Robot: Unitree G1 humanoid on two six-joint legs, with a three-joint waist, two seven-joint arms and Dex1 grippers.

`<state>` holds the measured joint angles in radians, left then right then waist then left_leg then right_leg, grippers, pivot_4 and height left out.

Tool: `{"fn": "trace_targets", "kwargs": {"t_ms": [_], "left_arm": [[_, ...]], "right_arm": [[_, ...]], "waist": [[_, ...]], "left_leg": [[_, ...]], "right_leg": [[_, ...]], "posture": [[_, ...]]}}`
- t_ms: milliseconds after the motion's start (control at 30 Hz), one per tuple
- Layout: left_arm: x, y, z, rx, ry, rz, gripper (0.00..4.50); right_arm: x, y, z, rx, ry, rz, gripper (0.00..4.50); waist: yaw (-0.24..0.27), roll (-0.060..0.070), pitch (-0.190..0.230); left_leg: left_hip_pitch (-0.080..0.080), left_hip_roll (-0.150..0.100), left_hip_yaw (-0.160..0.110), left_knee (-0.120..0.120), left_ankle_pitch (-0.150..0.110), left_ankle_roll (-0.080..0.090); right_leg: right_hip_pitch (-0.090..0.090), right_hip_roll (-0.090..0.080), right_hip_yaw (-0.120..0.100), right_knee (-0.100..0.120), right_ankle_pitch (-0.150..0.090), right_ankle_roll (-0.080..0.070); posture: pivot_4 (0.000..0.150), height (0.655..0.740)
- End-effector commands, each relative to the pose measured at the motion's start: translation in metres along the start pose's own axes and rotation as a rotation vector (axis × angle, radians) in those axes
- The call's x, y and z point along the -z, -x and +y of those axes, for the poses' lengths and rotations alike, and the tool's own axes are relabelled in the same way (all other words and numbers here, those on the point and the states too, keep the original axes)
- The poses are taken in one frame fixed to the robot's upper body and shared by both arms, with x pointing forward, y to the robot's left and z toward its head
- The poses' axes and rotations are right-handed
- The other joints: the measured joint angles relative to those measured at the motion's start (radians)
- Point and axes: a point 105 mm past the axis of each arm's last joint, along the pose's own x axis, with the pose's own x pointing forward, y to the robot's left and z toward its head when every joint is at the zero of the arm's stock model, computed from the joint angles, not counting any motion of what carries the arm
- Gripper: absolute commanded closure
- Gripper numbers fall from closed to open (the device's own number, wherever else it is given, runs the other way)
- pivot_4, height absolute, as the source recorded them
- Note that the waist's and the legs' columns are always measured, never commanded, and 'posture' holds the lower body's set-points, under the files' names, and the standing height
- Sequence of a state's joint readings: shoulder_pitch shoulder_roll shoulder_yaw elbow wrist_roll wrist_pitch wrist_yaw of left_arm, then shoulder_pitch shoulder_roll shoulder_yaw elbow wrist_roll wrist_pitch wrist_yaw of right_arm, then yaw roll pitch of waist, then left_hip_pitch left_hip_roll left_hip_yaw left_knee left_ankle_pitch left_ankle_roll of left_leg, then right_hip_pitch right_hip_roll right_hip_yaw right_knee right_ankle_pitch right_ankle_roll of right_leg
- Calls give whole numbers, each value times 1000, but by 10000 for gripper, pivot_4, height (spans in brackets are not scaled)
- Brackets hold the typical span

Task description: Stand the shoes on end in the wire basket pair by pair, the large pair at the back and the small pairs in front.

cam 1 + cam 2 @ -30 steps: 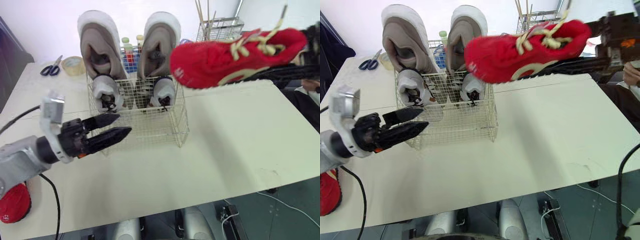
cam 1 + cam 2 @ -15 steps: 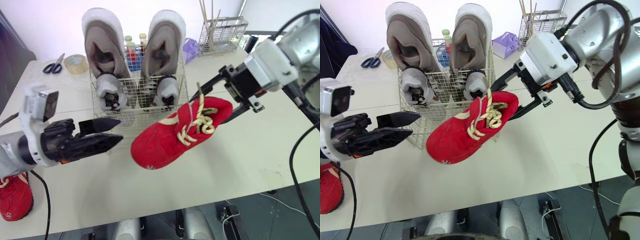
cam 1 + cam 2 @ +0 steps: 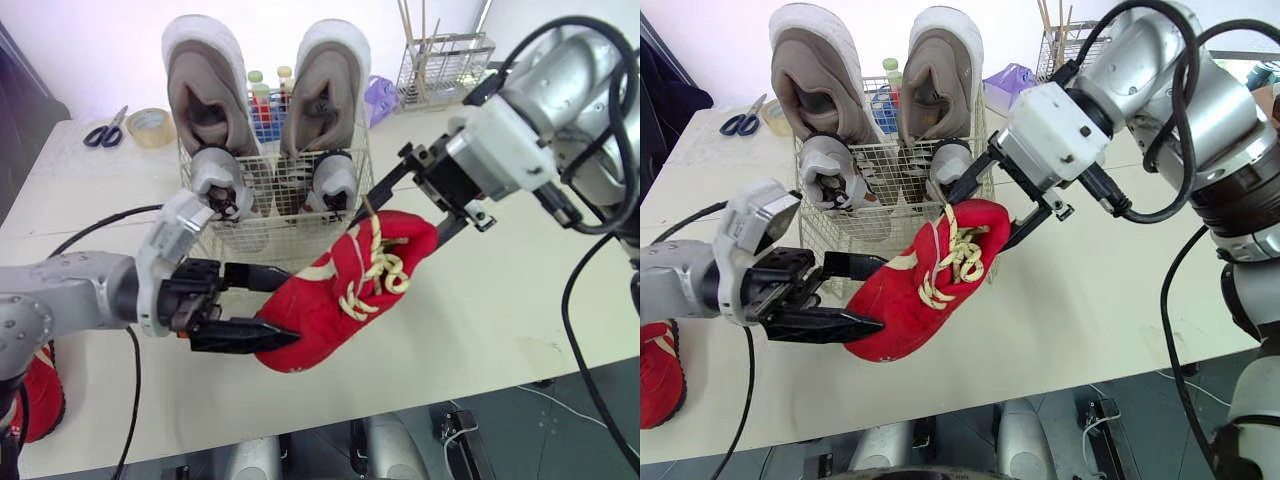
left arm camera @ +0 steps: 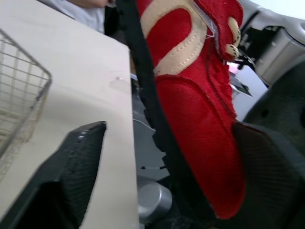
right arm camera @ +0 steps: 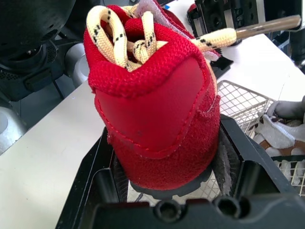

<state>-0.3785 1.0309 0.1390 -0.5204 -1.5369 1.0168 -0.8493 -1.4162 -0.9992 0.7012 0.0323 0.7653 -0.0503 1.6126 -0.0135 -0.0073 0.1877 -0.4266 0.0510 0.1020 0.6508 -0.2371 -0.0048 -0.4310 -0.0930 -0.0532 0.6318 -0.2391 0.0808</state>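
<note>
The right gripper (image 3: 415, 208) is clamped on the heel of a red shoe (image 3: 340, 290), which hangs in the air just near of the wire basket (image 3: 250, 238), toe pointing near-left; the left gripper (image 3: 282, 308) has its fingers apart, one on each side of the toe. In the basket the large grey pair (image 3: 205, 90) stands on end at the far side; a small grey pair (image 3: 222, 180) stands in front of it. A second red shoe (image 3: 660, 370) lies on the table (image 3: 500, 300) at the near left edge.
</note>
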Motion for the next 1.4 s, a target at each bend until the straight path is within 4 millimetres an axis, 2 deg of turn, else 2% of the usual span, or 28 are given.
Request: {"fn": "trace_targets", "kwargs": {"t_ms": [33, 67, 133, 200, 233, 300, 367, 433, 467, 500, 567, 600, 700, 800, 867, 1100, 1267, 1400], "left_arm": [[-2, -1, 0, 19, -4, -11, 18295], [-3, -1, 1, 17, -4, -19, 24517], [-4, -2, 1, 18, -3, -28, 33717], [-4, -4, 0, 16, -7, -32, 41017], [-3, -4, 0, 11, -11, -39, 42162], [-1, -6, -2, 4, -14, -49, 42162], [-3, -3, -2, -17, -3, -107, 42173], [-2, -1, -4, -36, 7, -145, 42173], [-3, 2, -3, -68, 9, -189, 42173], [-4, 6, -2, -101, 12, -236, 42173], [-6, 11, -1, -151, 17, -307, 42173], [-8, 14, -2, -160, 17, -347, 42173], [-9, 18, -3, -172, 27, -408, 42173], [-16, 19, 3, -160, 31, -486, 42173], [-24, 18, 7, -143, 30, -542, 42173], [-24, 5, 11, -124, 48, -589, 42173], [-21, 2, 12, -128, 59, -578, 42173], [-18, 1, 13, -134, 61, -557, 42173]], "right_arm": [[-16, 4, -2, 3, 58, -20, 25642], [-17, 4, -1, 0, 52, -25, 25642], [-18, 4, 1, -3, 44, -30, 25642], [-18, 5, 4, -4, 28, -34, 25642], [-17, 7, 4, 12, 7, -36, 25642], [-15, 9, 5, 32, -17, -40, 25642], [-6, 22, -5, 164, -79, -40, 15645], [0, 31, -7, 241, -128, -38, 7068], [10, 40, -3, 331, -210, -19, 1336], [22, 49, 4, 411, -307, -5, 506], [38, 61, 15, 529, -452, 11, 506], [44, 66, 18, 609, -534, -44, 506], [45, 69, 22, 762, -756, -351, 506], [33, 54, 25, 757, -937, -780, 506], [29, 35, 22, 723, -1002, -897, 506], [15, 0, 12, 699, -1080, -1026, 506], [7, -9, 6, 682, -1086, -1035, 506], [8, -9, 3, 692, -1084, -1029, 506]], "waist": [[0, 0, 0], [0, 0, 0], [1, 0, 0], [1, 0, 0], [2, -1, 0], [1, -1, 0], [0, -1, 0], [1, -1, 0], [1, -1, 0], [3, -1, 0], [13, -2, 0], [16, -2, 0], [17, -3, 0], [19, -3, 0], [21, -3, 0], [26, -3, -1], [25, -4, -1], [25, -4, -1]], "left_leg": [[0, 0, 0, 0, 0, 0], [0, 0, 0, 0, 0, 0], [0, 0, 0, 1, 0, 0], [0, 0, 0, 1, 0, 0], [0, 0, 0, 1, 0, 0], [0, 0, 0, 1, 0, 0], [0, 0, 0, 1, 0, 0], [0, 0, 0, 2, 0, 0], [0, 0, -1, 2, 0, 0], [0, 0, -1, 2, 0, 0], [0, 0, -3, 2, 0, 0], [0, -1, -3, 3, 0, 0], [0, -1, -4, 5, -1, 1], [0, -1, -7, 7, -1, 2], [0, 0, -9, 8, -1, 2], [-1, -1, -10, 11, -1, 3], [-1, -1, -10, 12, -1, 3], [-1, -1, -11, 12, -1, 3]], "right_leg": [[0, 0, 0, 0, 0, 0], [0, 0, 0, 0, 0, 0], [0, 0, 0, 0, 0, 0], [0, 0, 0, 0, 0, 0], [0, 0, 0, 0, 0, 0], [1, 0, 0, 0, 0, 0], [1, 0, 0, 0, 0, 0], [1, 0, 0, 1, 0, 0], [1, 0, 0, 1, 0, 0], [1, -1, 0, 1, 0, 0], [2, -2, -1, 0, -1, -2], [3, -3, -1, 0, -1, -3], [3, -4, -1, 0, -1, -3], [5, -3, -1, 1, -1, -3], [6, -2, -2, 2, -1, -3], [7, 0, -2, 2, 1, 0], [8, 0, -2, 2, 0, -1], [8, 0, -2, 2, 0, -1]], "posture": [[1500, 7400], [1500, 7400], [1500, 7400], [1500, 7400], [1500, 7400], [1500, 7400], [1500, 7400], [1500, 7400], [1500, 7400], [1500, 7400], [1500, 7400], [1500, 7400], [1500, 7400], [1500, 7400], [1500, 7400], [1500, 7400], [1500, 7400], [1500, 7400]]}}
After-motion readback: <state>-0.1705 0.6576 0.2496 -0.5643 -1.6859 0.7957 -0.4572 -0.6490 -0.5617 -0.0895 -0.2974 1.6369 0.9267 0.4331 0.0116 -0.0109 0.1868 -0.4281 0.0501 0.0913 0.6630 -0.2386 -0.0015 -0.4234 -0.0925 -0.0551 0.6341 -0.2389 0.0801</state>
